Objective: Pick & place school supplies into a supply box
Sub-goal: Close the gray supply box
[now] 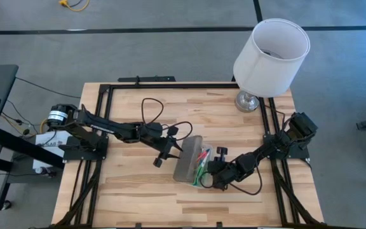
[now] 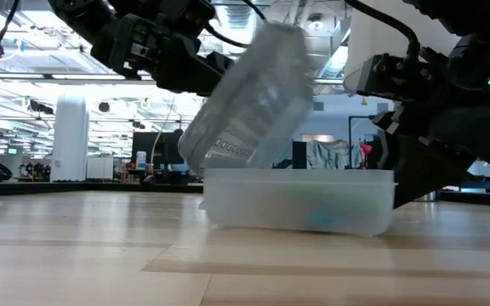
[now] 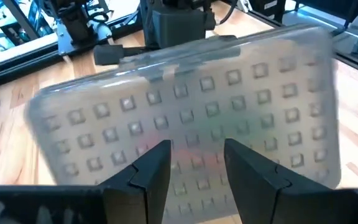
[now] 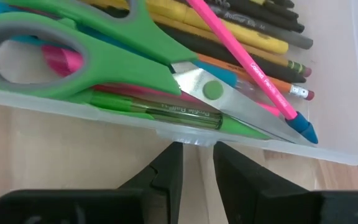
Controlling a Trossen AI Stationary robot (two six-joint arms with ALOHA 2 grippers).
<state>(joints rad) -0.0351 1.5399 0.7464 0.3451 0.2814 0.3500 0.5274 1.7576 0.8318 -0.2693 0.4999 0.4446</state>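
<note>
On the wooden table (image 1: 138, 191), the left gripper (image 1: 160, 158) reaches in from nine o'clock and stops just short of the box lid (image 1: 187, 158). Its fingers (image 3: 151, 171) stand parted with nothing between them, and the grey lid with its square bumps fills the left wrist view right in front of them.

The clear plastic box (image 2: 299, 201) sits just right of the table's centre. Its lid (image 2: 249, 98) is hinged up and leans over toward the left arm. Inside lie green-handled scissors (image 4: 104, 46), a pink pen (image 4: 241, 59), yellow pencils (image 4: 229, 31), a green pen (image 4: 157, 111) and dark markers (image 4: 272, 18).

The right gripper (image 4: 196, 165) comes in from three o'clock, low against the box's near wall (image 4: 185, 132). Its fingers (image 4: 166, 171) are slightly apart at a small tab on that wall; I cannot tell whether they pinch it.

A white lampshade (image 1: 272, 56) stands at one o'clock.
</note>
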